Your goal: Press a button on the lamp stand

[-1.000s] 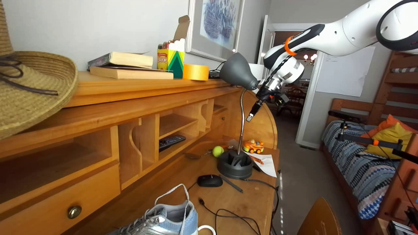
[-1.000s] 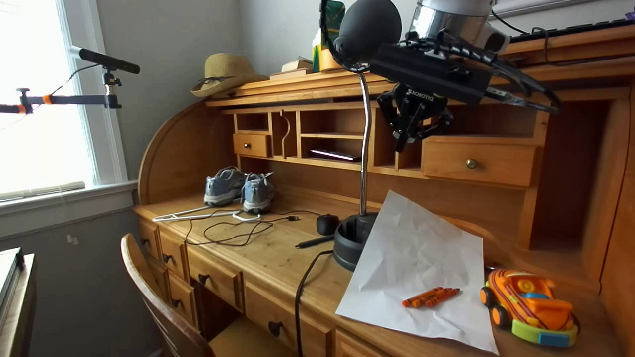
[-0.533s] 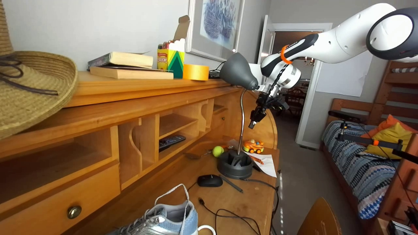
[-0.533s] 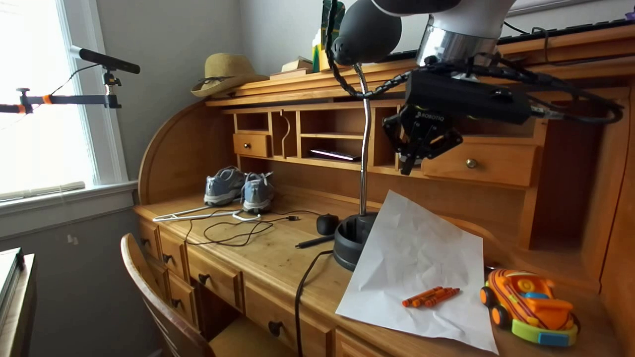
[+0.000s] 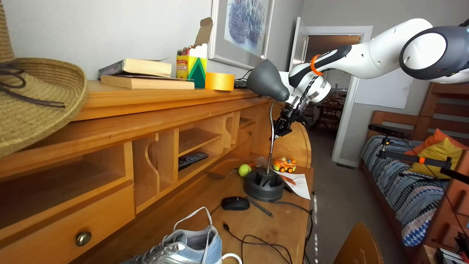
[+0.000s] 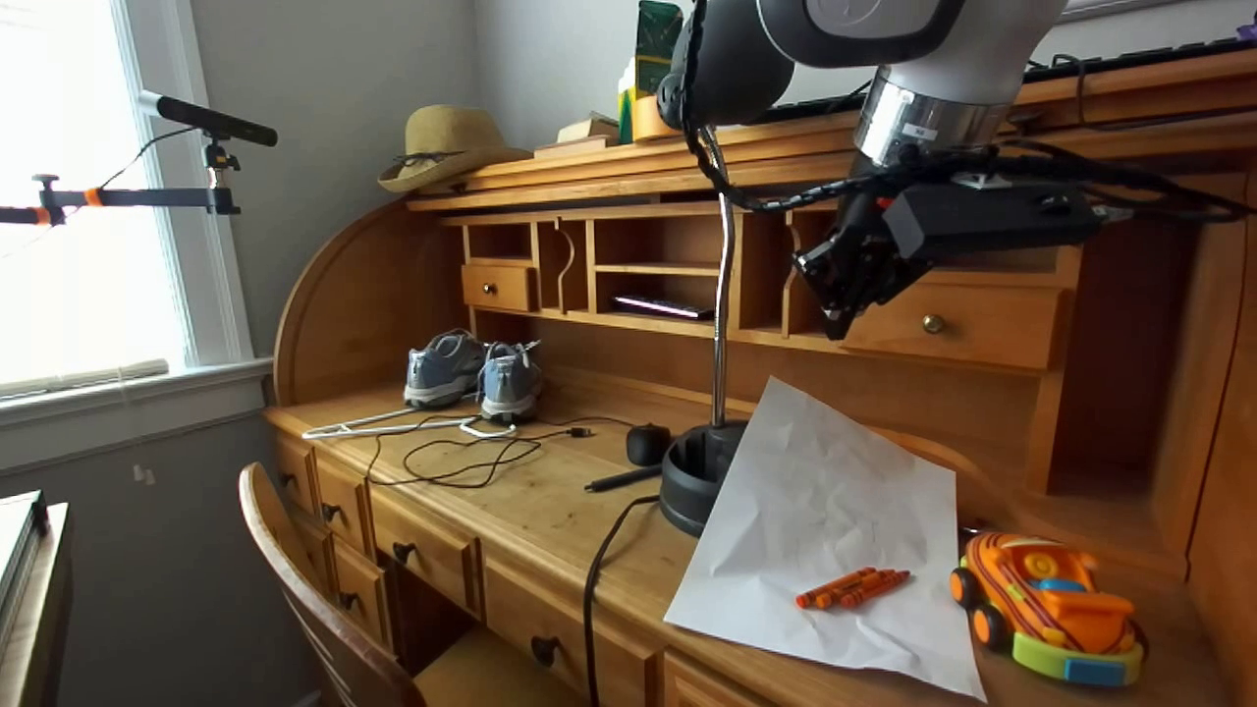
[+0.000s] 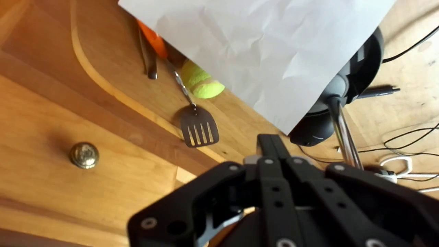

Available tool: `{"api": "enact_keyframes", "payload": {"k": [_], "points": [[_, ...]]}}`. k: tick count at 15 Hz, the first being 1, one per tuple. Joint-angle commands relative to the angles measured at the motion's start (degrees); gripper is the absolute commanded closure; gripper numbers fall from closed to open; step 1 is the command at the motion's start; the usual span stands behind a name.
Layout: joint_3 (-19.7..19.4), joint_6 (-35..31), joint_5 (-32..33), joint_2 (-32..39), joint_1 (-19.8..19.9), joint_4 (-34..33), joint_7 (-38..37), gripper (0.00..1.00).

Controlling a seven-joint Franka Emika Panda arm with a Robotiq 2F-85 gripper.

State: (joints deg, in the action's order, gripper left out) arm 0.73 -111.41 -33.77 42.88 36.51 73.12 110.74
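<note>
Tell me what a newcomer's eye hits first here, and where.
Probably the white-and-black arm, spanning the upper right of an exterior view, with its gripper above the desk. Next, likely the orange toy car beside the white paper, and the straw hat atop the desk.

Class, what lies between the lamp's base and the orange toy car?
A sheet of white paper with orange crayons on it, as an exterior view shows.

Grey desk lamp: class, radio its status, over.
Black pincer shut, clear of round charcoal lamp base. Button not discernible. Wrist view: creased white paper sheet partly hides base.
</note>
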Motion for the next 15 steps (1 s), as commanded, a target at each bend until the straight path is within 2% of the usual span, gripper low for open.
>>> {"api": "enact_keyframes", "payload": {"k": [1,5,6,7,15], "points": [[3.8,3.3,-3.6,2.1,2.4,-0.9,8.4,1.0],[4.6,8.9,-2.6,2.7,2.3,-0.2,10.6,1.0],[4.1,9.4,-2.0,2.6,1.8,-0.1,9.0,1.0],[4.0,7.3,-2.7,2.1,1.5,0.3,8.8,0.99],[3.9,9.5,-1.6,3.5,0.8,0.0,8.2,1.0]]}}
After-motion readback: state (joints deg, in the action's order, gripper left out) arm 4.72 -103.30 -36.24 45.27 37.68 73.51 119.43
